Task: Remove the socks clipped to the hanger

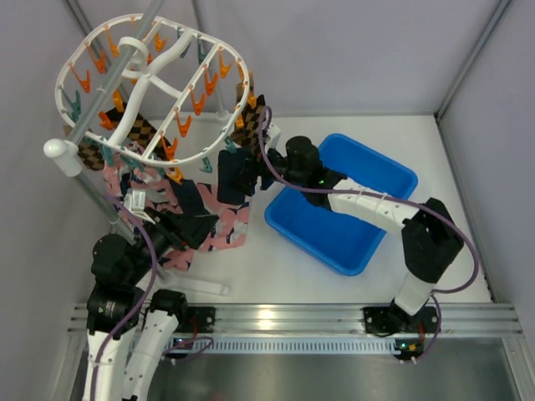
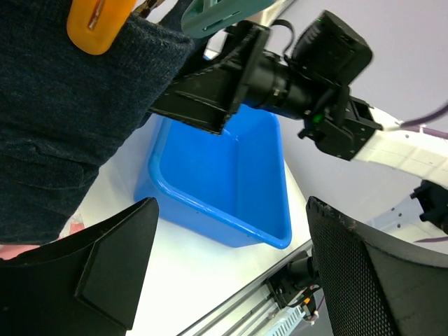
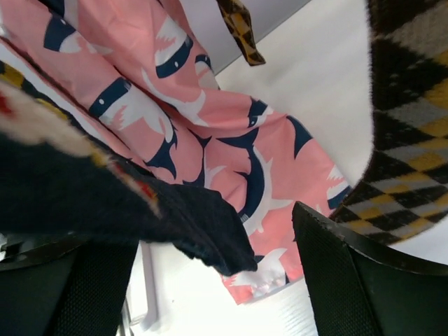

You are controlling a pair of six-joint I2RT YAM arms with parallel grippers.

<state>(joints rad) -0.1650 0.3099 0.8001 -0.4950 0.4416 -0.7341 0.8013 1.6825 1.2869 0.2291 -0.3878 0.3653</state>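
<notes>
The white oval hanger [image 1: 129, 117] with orange and teal clips hangs at the top left. Checkered socks [image 1: 255, 113], navy socks and pink socks [image 1: 226, 221] hang from it. My right gripper [image 1: 234, 175] is open at the socks' right side. In its wrist view [image 3: 210, 294] the loose end of a navy sock [image 3: 105, 203] droops between the spread fingers, with a pink sock [image 3: 231, 140] behind and a checkered sock [image 3: 406, 140] on the right. My left gripper [image 1: 196, 225] is open and empty below the socks. In the left wrist view [image 2: 231, 280], a navy sock [image 2: 63, 126] held by an orange clip [image 2: 98, 21] hangs above it.
A blue bin [image 1: 334, 225] stands on the white table right of the socks, also in the left wrist view [image 2: 231, 175]. A grey pole [image 1: 117, 71] with a white end knob carries the hanger. A white bar [image 1: 201, 288] lies near the left arm's base.
</notes>
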